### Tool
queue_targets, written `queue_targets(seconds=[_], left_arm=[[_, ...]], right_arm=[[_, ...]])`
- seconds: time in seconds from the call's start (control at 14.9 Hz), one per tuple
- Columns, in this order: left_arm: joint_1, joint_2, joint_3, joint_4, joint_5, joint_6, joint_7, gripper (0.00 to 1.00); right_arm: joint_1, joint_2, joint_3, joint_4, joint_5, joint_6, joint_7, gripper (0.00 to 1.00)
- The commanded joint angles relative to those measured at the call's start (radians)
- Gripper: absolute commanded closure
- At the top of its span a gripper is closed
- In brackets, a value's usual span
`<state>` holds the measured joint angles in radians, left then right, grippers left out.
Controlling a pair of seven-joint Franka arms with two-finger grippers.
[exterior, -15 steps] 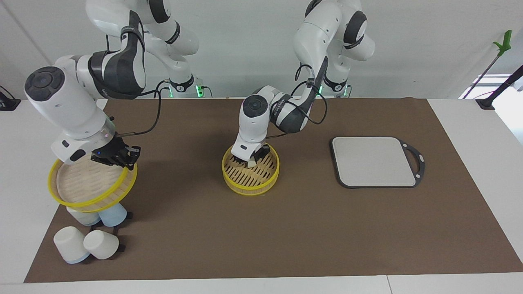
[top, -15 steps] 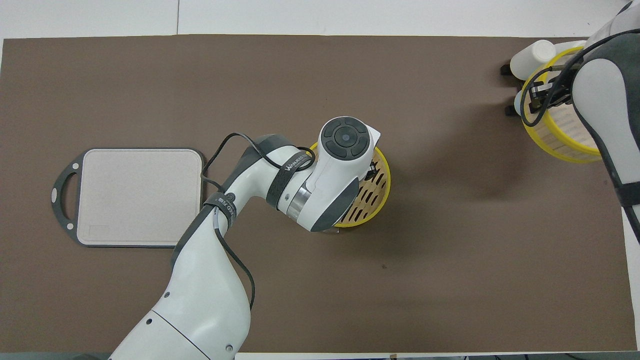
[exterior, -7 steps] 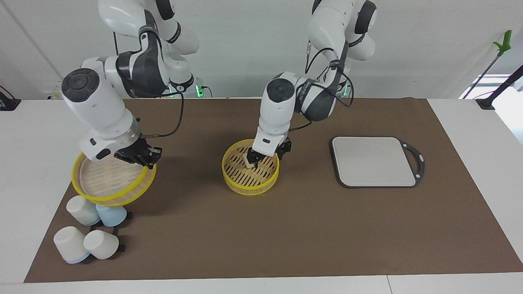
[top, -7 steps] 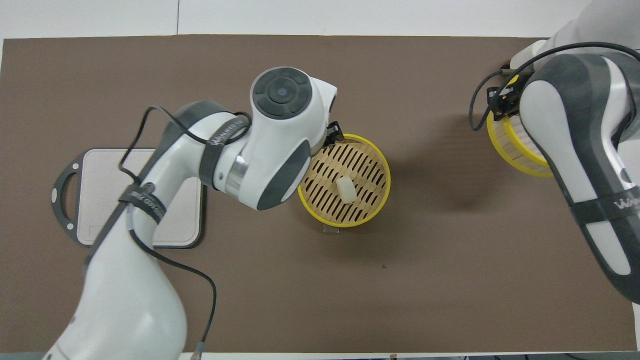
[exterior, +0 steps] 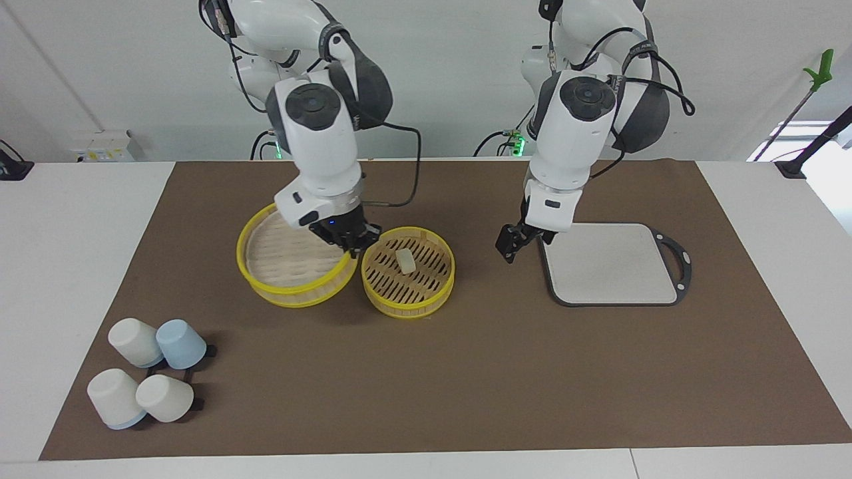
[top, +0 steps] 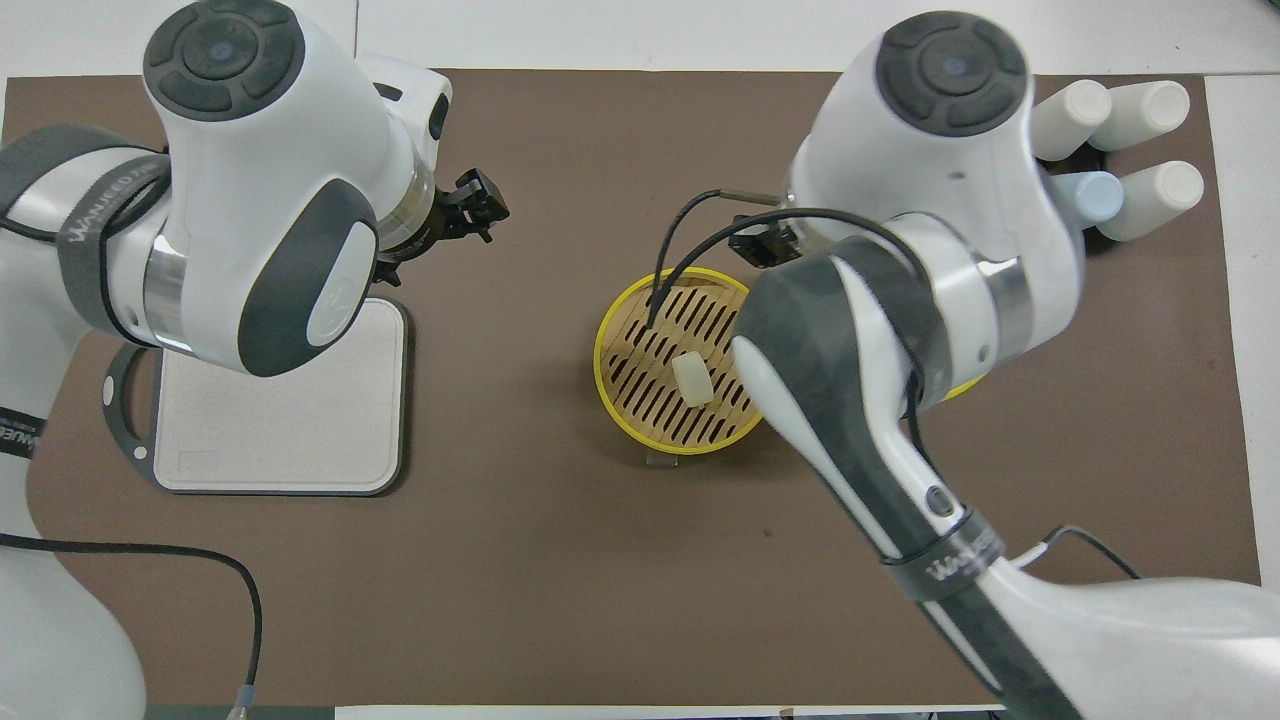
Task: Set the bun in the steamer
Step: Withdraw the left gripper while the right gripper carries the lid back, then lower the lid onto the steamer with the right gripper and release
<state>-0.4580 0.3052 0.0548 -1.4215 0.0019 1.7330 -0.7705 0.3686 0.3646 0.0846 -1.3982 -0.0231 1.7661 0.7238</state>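
Note:
The bun point(exterior: 405, 261) lies free on the slatted base of the open steamer point(exterior: 407, 308) at mid-table; it also shows in the overhead view point(top: 692, 380) inside the steamer's yellow rim point(top: 600, 356). My left gripper point(exterior: 514, 241) is open and empty, raised over the mat between the steamer and the grey board; the overhead view also shows it point(top: 478, 203). My right gripper point(exterior: 349, 243) is shut on the rim of the steamer lid point(exterior: 286, 263). It holds the lid tilted, just beside the steamer toward the right arm's end.
A grey handled board point(exterior: 609, 263) lies toward the left arm's end of the table, also in the overhead view point(top: 280, 420). Several upturned white and blue cups point(exterior: 150, 376) stand at the right arm's end, farther from the robots, also in the overhead view point(top: 1110, 120).
My left gripper let go of the bun in the steamer, rose and moved off toward the board. My right gripper carried the lid from over the cups to beside the steamer.

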Motion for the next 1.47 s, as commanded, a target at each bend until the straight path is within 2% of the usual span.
queue_targets(seconds=[0.0,0.27,0.47,0.67,1.01,1.14,1.41], left_arm=[[0.095,-0.078,-0.006,-0.019,0.018,-0.082,0.188,0.00],[0.232,-0.155,-0.006,-0.034,0.018,-0.199,0.466,0.00],[0.294,-0.182,-0.006,-0.054,0.018,-0.213,0.585,0.00],[0.311,-0.202,-0.006,-0.089,0.018,-0.210,0.642,0.00],[0.324,-0.201,-0.006,-0.085,0.013,-0.204,0.708,0.00],[0.355,-0.201,-0.006,-0.085,-0.035,-0.202,0.708,0.00],[0.352,-0.202,-0.007,-0.091,-0.036,-0.207,0.708,0.00]], right_arm=[[0.116,0.029,-0.005,-0.018,-0.015,0.071,0.181,1.00],[0.187,0.105,-0.005,-0.008,-0.034,0.159,0.322,1.00],[0.205,0.145,-0.005,-0.007,-0.031,0.233,0.359,1.00],[0.227,0.177,-0.005,0.019,-0.035,0.251,0.391,1.00],[0.242,0.195,-0.005,0.019,-0.034,0.283,0.421,1.00],[0.234,0.195,-0.005,0.019,-0.035,0.283,0.418,1.00],[0.199,0.198,-0.005,0.019,-0.060,0.270,0.405,1.00]])
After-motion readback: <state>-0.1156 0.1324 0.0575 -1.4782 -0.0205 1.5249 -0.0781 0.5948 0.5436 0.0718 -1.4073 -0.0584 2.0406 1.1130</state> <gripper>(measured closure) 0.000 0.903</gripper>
